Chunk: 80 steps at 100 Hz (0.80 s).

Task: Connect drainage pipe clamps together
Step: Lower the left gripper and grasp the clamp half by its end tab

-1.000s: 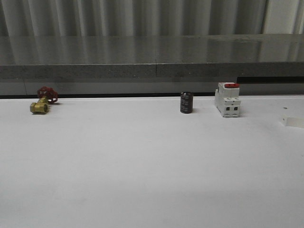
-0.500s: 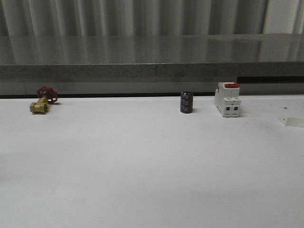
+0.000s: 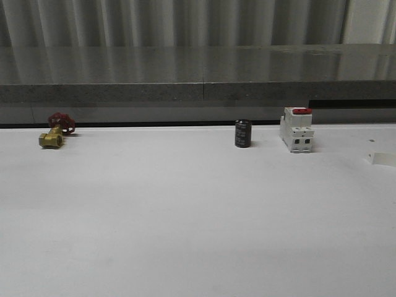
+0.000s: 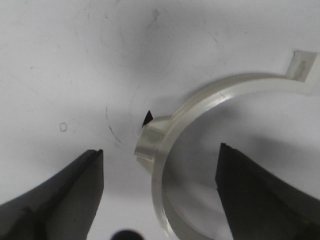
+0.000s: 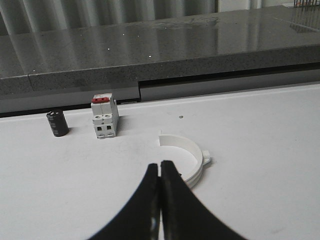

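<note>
One white drainage pipe clamp (image 4: pixel 210 97), a half-ring with a flat end tab and an outer lug, lies on the white table. My left gripper (image 4: pixel 160 148) hangs open over it, its black fingers (image 4: pixel 75 190) on either side of the band and lug without touching. The other clamp half (image 5: pixel 189 156) lies on the table just beyond and right of my right gripper (image 5: pixel 160 164), which is shut on nothing. In the front view a white piece of that clamp (image 3: pixel 385 159) shows at the right edge.
A black cylinder (image 3: pixel 242 133) and a white block with a red top (image 3: pixel 296 129) stand at the back of the table; both also show as the cylinder (image 5: pixel 58 123) and block (image 5: pixel 104 116). A brass valve with a red handle (image 3: pixel 52 132) lies back left. A grey ledge (image 3: pixel 198 93) runs behind.
The white clamp piece at the front view's right edge looks shifted slightly to the right. My left gripper has come down, moved sideways and turned.
</note>
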### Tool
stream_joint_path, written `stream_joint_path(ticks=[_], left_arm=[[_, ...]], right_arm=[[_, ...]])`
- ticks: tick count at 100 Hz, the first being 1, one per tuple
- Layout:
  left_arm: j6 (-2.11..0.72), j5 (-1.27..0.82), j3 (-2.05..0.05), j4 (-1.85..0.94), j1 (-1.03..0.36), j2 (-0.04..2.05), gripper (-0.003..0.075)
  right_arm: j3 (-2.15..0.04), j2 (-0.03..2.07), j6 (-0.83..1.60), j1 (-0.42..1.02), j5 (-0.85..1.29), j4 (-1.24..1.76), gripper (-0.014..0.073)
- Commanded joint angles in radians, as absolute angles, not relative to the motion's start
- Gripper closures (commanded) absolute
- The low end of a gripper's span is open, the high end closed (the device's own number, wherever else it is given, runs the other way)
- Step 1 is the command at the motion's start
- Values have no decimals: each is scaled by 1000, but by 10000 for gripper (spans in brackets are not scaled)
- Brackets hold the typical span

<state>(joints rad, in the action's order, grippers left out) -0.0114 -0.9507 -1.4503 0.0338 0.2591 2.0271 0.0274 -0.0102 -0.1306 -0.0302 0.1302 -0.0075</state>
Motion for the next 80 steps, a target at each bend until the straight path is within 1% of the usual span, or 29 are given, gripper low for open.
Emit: stream_joint_path(ticks=[1,17,26,31,43,50,57,65,80], left_arm=[[-13,-938,-1489,34,260,2000,248],[-13,-920,-1495,34,260,2030,278],[-13,-916,-1498,36,260,2045,322],[-13,-907,-1498,36,260,2051,365],[-17,-895,-1498,38,260,2053,538],[-35,-895,-1498,38,258,2053,624],[-35,-897,-1498,38,256,2051,686],[-35,-897,-1498,38,253,2037,723],[-35,-897,-1498,34,230,1971,731]], right_arm=[[10,-28,-128,-30,41,-7,658],[10,-28,-128,-30,41,-7,658],[10,-28,-128,-30,41,-7,658],[10,-28,-128,-30,41,-7,658],[10,-28,-128,-30,41,-7,658],[10,-28,-128,-30,41,-7,658],[10,-28,-128,-30,41,-7,658],[10,-28,-128,-30,41,-7,658],[10,-28,-128,-30,41,-7,658]])
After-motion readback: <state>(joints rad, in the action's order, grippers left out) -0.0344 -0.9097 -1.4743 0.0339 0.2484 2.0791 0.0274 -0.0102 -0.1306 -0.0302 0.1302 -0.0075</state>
